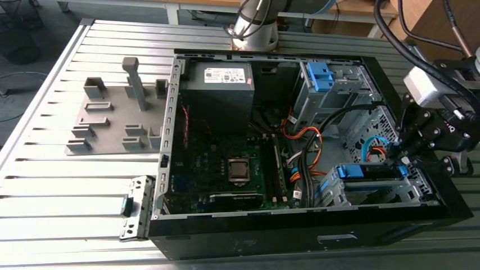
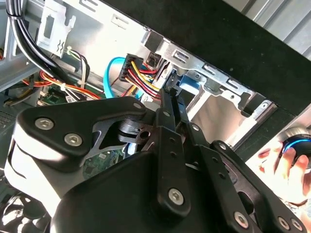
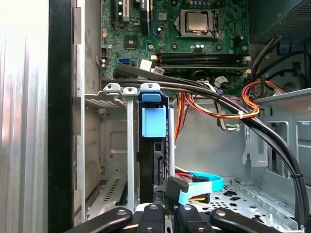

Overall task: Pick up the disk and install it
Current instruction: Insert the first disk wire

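In the exterior view, my pincer (image 1: 403, 160) reaches into the open computer case (image 1: 300, 242) on the worktop (image 1: 60, 169), at the disk (image 1: 367, 171) in the near right drive cage. In the second wrist view, the pincer (image 2: 171, 97) looks narrow, seemingly pinching the disk's blue frame. In the first wrist view, the disk (image 3: 153, 121) stands edge-on; I judge it stiff, weighty and shock-sensitive, best gripped by its frame edges.

1. I am working in a robotics lab or workshop, not a home.
2. The bench is a slotted aluminium table (image 1: 45, 185), and the arm's base (image 1: 253, 25) stands at its far edge.
3. An open computer case (image 1: 300, 239) lies on it with its motherboard (image 1: 225, 163) bared, beside a grey fixture plate (image 1: 112, 126) of holders.
4. Behind it I see a dark mesh bin (image 1: 19, 48) on the floor.
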Robot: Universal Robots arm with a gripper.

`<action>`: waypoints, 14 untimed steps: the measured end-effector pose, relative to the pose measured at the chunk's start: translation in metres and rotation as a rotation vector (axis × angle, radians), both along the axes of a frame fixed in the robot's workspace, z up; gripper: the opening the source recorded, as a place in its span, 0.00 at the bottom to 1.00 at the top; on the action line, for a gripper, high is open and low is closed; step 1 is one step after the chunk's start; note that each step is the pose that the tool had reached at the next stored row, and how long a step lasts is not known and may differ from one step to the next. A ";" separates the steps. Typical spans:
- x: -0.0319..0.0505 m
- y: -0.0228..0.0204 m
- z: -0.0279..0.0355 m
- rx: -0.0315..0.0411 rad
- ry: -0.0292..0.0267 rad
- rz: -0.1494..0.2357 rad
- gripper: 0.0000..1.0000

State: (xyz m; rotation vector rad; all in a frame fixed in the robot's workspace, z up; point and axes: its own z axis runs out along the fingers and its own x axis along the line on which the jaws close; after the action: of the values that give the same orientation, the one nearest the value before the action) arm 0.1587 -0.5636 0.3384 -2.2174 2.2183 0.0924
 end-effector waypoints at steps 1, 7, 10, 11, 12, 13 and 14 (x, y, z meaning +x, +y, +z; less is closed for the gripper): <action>-0.0003 0.0000 -0.0003 0.0001 0.0000 0.000 0.17; -0.0016 -0.0009 -0.0016 0.0004 0.0000 0.000 0.17; -0.0022 -0.0028 -0.0019 0.0003 0.0000 0.000 0.17; -0.0022 -0.0034 -0.0019 0.0003 0.0000 0.000 0.17; -0.0024 -0.0041 -0.0018 0.0002 0.0000 0.000 0.17; -0.0024 -0.0047 -0.0018 0.0000 0.0000 0.000 0.17; -0.0025 -0.0051 -0.0018 -0.0003 0.0000 0.000 0.17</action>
State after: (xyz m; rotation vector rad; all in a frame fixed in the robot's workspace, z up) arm 0.1562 -0.5686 0.3365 -2.2175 2.2184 0.0921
